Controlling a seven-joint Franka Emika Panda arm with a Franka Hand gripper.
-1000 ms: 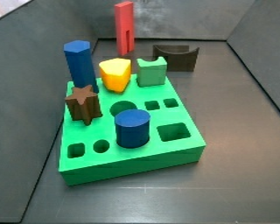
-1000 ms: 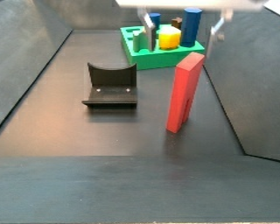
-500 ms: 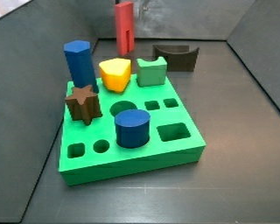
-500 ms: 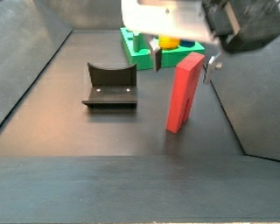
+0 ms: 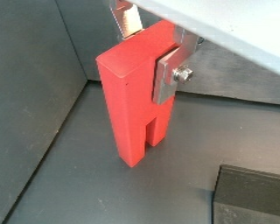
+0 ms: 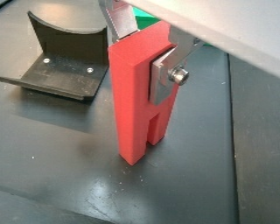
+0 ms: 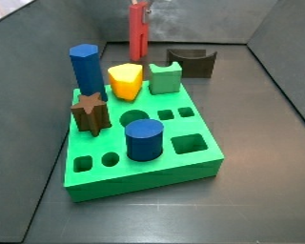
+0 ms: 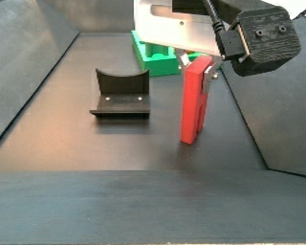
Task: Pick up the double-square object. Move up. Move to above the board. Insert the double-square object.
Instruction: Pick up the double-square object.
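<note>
Dark grey bench floor, grey walls. Tall red double-square object (image 6: pixel 140 105) upright near back edge, base apparently on floor. Gripper (image 5: pixel 150 54) clamped on its top end for vertical lift. Bright green board (image 7: pixel 142 143) mid-bench holds blue cylinder (image 7: pixel 144 139), blue hexagonal column (image 7: pixel 85 69), yellow piece (image 7: pixel 125 81); several holes free.

The claw (image 8: pixel 198 65) has dropped onto the double-square object (image 8: pixel 194 101), its fingers (image 5: pixel 168 72) now straddling the top.
</note>
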